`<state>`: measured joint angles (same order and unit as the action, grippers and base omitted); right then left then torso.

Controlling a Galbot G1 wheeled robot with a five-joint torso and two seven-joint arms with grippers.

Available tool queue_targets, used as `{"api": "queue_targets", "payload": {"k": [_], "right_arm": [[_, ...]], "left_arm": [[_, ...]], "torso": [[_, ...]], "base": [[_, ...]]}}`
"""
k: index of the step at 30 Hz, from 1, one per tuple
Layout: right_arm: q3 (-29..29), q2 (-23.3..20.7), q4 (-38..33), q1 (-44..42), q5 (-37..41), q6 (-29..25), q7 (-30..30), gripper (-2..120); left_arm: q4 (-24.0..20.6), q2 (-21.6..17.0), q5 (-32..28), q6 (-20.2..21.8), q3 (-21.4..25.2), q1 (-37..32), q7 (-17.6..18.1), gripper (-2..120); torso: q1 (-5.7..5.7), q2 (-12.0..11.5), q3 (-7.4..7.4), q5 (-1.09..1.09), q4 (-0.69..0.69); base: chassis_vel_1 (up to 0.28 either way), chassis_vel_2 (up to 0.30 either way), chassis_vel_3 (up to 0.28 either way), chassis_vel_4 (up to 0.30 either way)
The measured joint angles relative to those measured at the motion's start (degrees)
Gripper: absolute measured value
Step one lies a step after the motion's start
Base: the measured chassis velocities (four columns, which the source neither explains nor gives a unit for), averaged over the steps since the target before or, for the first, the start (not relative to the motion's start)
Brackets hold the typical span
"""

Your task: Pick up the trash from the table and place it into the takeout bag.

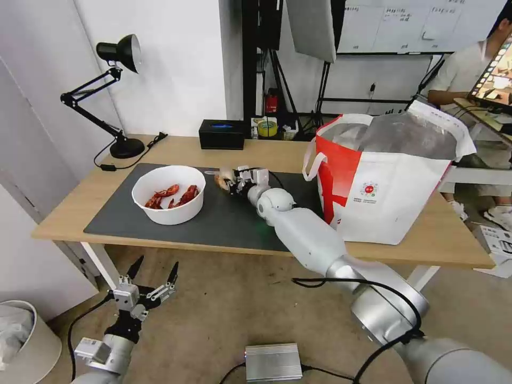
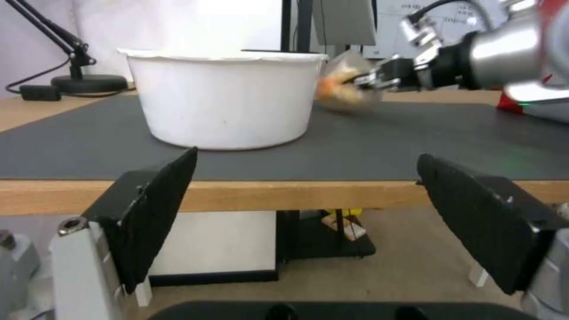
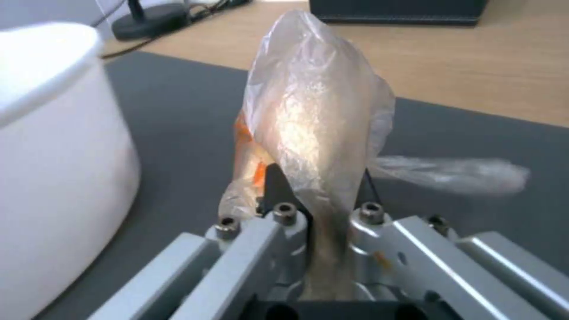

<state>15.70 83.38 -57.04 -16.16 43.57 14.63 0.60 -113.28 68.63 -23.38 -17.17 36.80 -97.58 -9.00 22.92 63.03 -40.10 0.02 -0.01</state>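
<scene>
My right gripper [image 1: 228,182] [image 3: 323,186] is shut on a small clear bag [image 1: 223,177] [image 3: 314,115] [image 2: 344,86] with a beige lump, held just above the dark mat [image 1: 229,218]. To the left of it on the mat stands the white bowl [image 1: 168,194] [image 2: 224,98] [image 3: 53,146] of red crayfish. The red-and-white takeout bag [image 1: 384,181] stands open on the table [image 1: 458,240] at the right, its foil lining showing. In front of the table's front edge at the left hangs my left gripper [image 1: 154,272] [image 2: 305,213], open, facing the bowl.
A black desk lamp [image 1: 114,96] stands at the table's back left corner and a black box [image 1: 221,133] at the back middle. A white bin [image 1: 26,341] is on the floor at the left, a grey metal unit [image 1: 273,361] on the floor in front.
</scene>
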Motion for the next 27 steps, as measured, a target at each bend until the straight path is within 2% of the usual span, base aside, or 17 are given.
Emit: {"api": "queue_targets", "payload": {"k": [1,3,4,6,9,10,12,17,19,20,23,25,27], "right_arm": [[0.3,-1.4,-2.6,-1.0,0.0,0.2,0.9,3],[0.3,-1.4,-2.6,-1.0,0.0,0.2,0.9,3],[0.9,-4.4,-8.1,-3.0,0.2,0.6,2.8,3],[1.0,-5.8,-10.6,-3.9,0.3,0.8,3.4,3],[1.2,-10.6,-20.3,-7.4,0.4,1.8,6.3,3],[1.2,-10.6,-20.3,-7.4,0.4,1.8,6.3,3],[1.1,-13.5,-26.4,-9.7,0.4,2.7,8.5,3],[0.7,-16.4,-32.2,-12.7,0.5,3.3,9.9,3],[-1.1,-19.8,-39.0,-16.9,0.9,3.9,10.9,3],[-1.1,-19.8,-39.0,-16.9,0.9,3.9,10.9,3],[-4.1,-24.3,-46.7,-21.5,1.3,4.1,11.0,3],[-4.6,-25.2,-47.9,-22.1,1.4,4.1,11.1,3],[-7.8,-28.7,-53.2,-24.2,1.6,4.1,11.6,3]], "left_arm": [[0.0,0.0,-0.1,-0.1,0.0,0.0,0.0,100],[0.0,0.0,-0.1,-0.1,0.0,0.0,0.0,100],[0.1,0.0,-0.2,-0.1,-0.3,0.0,0.1,100],[0.1,-0.1,-0.2,-0.1,-0.6,0.0,0.1,100],[0.4,-0.2,-0.1,-0.1,-1.4,0.6,0.1,100],[0.4,-0.2,-0.1,-0.1,-1.4,0.6,0.1,100],[0.4,-0.5,-0.1,0.0,-1.7,0.8,0.1,100],[0.3,-1.1,-0.1,0.4,-2.1,0.8,0.2,100],[0.3,-1.7,-0.3,0.7,-2.2,1.0,0.6,100],[0.3,-1.7,-0.3,0.7,-2.2,1.0,0.6,100],[0.5,-2.0,-0.5,0.8,-2.3,1.2,1.2,100],[0.6,-2.0,-0.6,0.8,-2.3,1.2,1.2,100],[0.9,-2.0,-0.6,0.7,-2.4,1.5,1.3,100]], "torso": [[0.0,0.0,0.0,0.0,0.0],[0.0,0.0,0.0,0.0,0.0],[0.0,0.0,0.0,-0.01,0.0],[0.0,0.0,0.0,0.0,0.02],[0.0,0.0,0.0,0.0,0.0],[0.0,0.0,0.0,0.0,0.0],[0.0,0.0,0.0,-0.01,0.0],[-0.01,0.0,0.01,0.0,0.02],[0.0,0.0,0.0,0.0,0.02],[0.0,0.0,0.0,0.0,0.02],[-0.01,0.0,0.01,0.01,0.0],[0.0,0.0,0.0,0.01,0.01],[-0.01,0.0,0.01,-0.01,0.01]], "base": [[0.0,0.0,0.0,0.0],[0.0,0.0,0.0,0.0],[0.0,0.0,0.0,0.0],[0.0,0.0,0.0,0.0],[0.0,0.0,0.0,0.0],[0.0,0.0,0.0,0.0],[0.0,0.0,0.0,0.0],[0.0,0.0,0.0,0.0],[0.0,0.0,0.0,0.0],[0.0,0.0,0.0,0.0],[0.0,0.0,0.0,0.0],[0.0,0.0,0.0,0.0],[0.0,0.0,0.0,0.0]]}}
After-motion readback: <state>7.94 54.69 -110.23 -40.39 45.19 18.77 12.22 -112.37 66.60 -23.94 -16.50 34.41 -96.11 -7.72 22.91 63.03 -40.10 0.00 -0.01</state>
